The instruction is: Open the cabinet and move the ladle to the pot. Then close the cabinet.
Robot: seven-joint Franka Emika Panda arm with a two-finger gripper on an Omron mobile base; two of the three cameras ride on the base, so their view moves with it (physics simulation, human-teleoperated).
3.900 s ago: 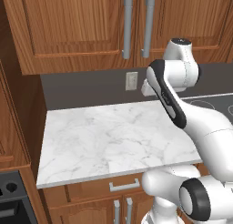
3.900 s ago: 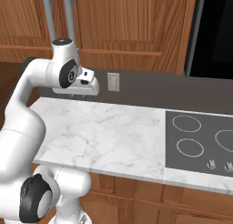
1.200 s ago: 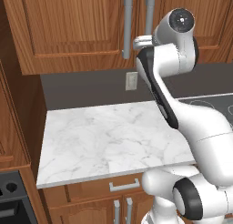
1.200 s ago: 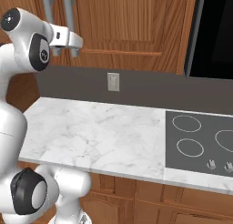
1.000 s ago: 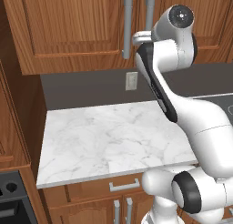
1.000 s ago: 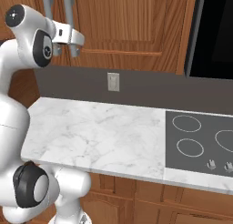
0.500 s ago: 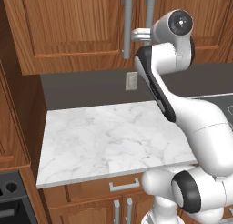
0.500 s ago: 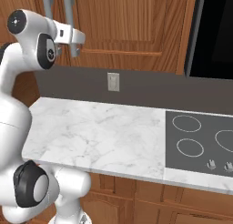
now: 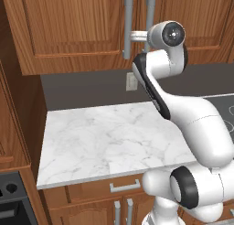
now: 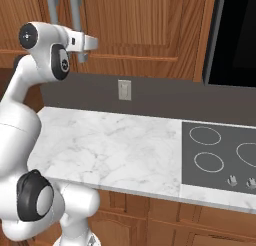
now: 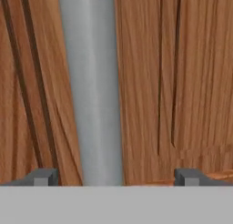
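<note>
A white robot arm reaches up to the brown wooden cabinet (image 9: 77, 32) on the far wall, both doors shut. Its gripper (image 11: 113, 176) is spread wide, fingers either side of a grey bar handle (image 11: 91, 86). The bar sits nearer the left finger, so closing could clip it unevenly and slip when pulling. Below lie a marble counter (image 9: 109, 137) and a stovetop (image 10: 220, 150).

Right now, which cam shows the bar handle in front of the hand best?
Hand view: the bar handle runs close-up between the open fingertips. Left base view shows the handle beside the hand; right base view has the arm covering part of it.
</note>
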